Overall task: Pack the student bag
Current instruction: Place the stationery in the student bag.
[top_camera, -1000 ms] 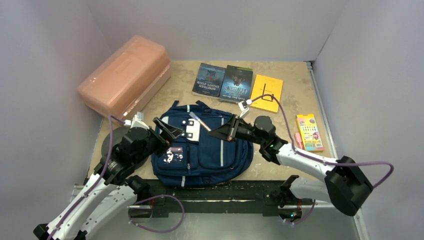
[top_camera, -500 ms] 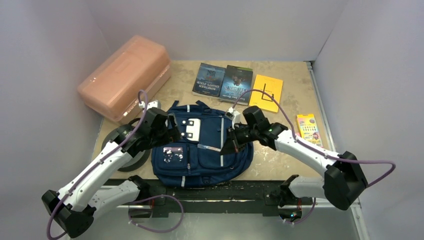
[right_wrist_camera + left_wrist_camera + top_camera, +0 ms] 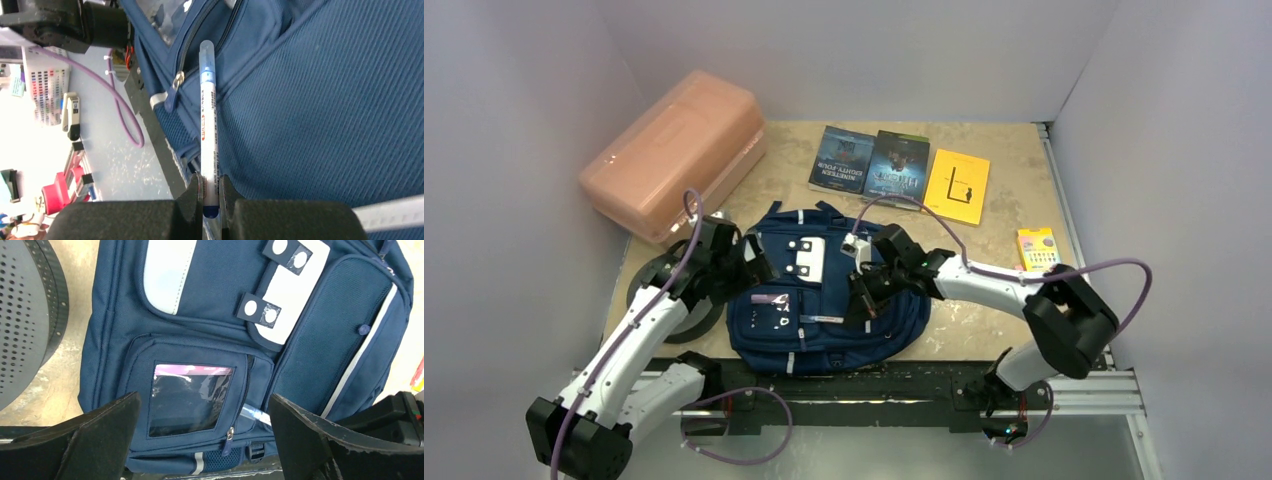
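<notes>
While the woven navy student bag (image 3: 824, 300) lies flat, the left gripper (image 3: 202, 407) gapes over its glossy window pocket (image 3: 190, 400); the right gripper (image 3: 211, 195) pinches a slim pen (image 3: 207, 115) beside its zip (image 3: 176, 80).

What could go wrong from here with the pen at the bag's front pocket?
The right fingers pinch the pen only at its very end, so pressing its tip on the student bag could lever it loose. The tip sits beside the zip, whose gap looks narrow; it may slide over the fabric. The left fingers stand open, holding nothing, so nothing spreads the opening.
</notes>
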Controlling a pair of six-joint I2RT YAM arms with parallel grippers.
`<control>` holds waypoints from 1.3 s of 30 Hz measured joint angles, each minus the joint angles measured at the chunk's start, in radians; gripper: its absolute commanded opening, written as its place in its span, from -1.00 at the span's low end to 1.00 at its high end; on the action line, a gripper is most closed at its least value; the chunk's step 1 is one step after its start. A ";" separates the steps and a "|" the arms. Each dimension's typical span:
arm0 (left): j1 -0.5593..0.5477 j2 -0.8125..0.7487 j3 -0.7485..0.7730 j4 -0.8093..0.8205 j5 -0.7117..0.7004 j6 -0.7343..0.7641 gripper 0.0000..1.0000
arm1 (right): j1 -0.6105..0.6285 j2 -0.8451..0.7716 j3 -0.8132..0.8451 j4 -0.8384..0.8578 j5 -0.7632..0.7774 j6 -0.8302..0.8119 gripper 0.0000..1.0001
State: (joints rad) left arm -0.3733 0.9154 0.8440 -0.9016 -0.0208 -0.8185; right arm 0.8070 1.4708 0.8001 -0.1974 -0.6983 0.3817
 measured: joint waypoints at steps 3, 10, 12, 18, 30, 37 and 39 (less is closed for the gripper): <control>0.031 -0.008 -0.045 0.018 0.041 0.001 1.00 | 0.002 0.077 0.040 0.048 -0.001 0.010 -1.00; 0.039 -0.017 -0.110 0.053 0.083 0.003 1.00 | 0.017 0.222 0.139 0.160 -0.002 0.037 -0.59; 0.039 -0.020 -0.125 0.061 0.094 0.003 1.00 | 0.027 0.246 0.164 0.176 0.000 0.047 -0.38; 0.039 -0.045 -0.158 0.085 0.114 0.000 1.00 | 0.045 0.267 0.189 0.201 0.043 0.067 0.25; 0.039 -0.061 -0.162 0.094 0.114 0.000 1.00 | 0.055 0.111 0.132 0.126 0.229 -0.034 -0.10; 0.039 -0.076 -0.167 0.095 0.113 0.000 1.00 | 0.118 0.097 0.132 0.098 0.358 -0.170 -0.18; 0.039 -0.091 -0.175 0.096 0.111 0.000 1.00 | 0.137 0.097 0.132 0.092 0.383 -0.204 -0.23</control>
State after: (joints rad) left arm -0.3340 0.8242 0.6685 -0.8059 0.0906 -0.8188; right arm 0.9436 1.5677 0.9318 -0.1051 -0.3149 0.1780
